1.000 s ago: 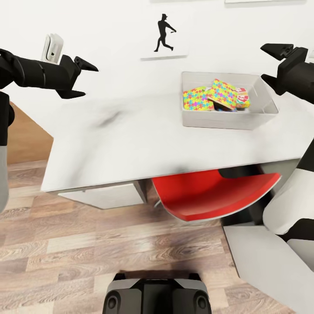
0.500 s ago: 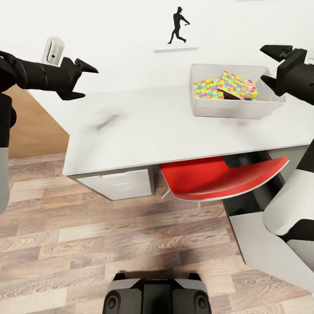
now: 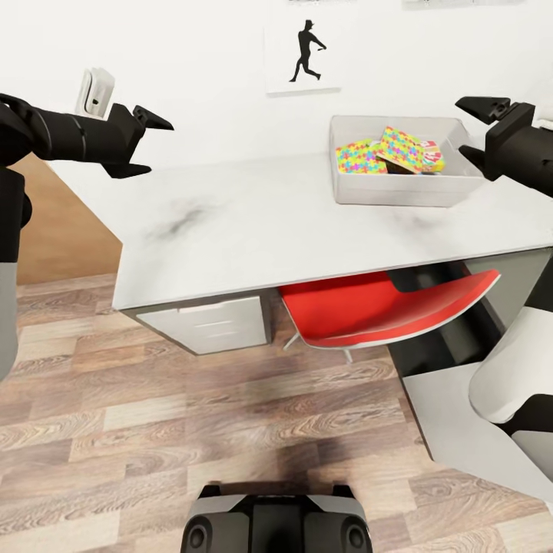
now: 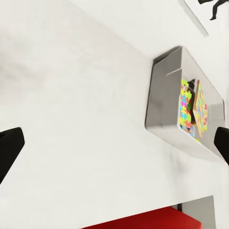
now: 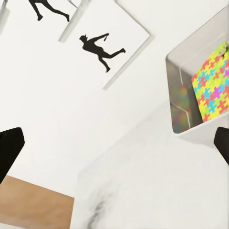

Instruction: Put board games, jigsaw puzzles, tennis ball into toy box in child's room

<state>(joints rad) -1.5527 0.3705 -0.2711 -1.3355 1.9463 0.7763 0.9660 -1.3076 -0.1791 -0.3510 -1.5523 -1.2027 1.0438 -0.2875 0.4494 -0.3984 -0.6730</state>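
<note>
Pale grey rectangular toy box [image 3: 399, 188] sitting at the far right of the light grey table [image 3: 269, 230] — holding two many-coloured jigsaw puzzles [image 3: 384, 151]. Black left gripper [image 3: 153, 144] and black right gripper [image 3: 472, 127] hovering wide apart — both gaping, carrying nothing.

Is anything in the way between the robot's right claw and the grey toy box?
Nothing visible is. The right gripper hangs open in the air beside the toy box, which sits on the table with two jigsaw puzzles inside.
</note>
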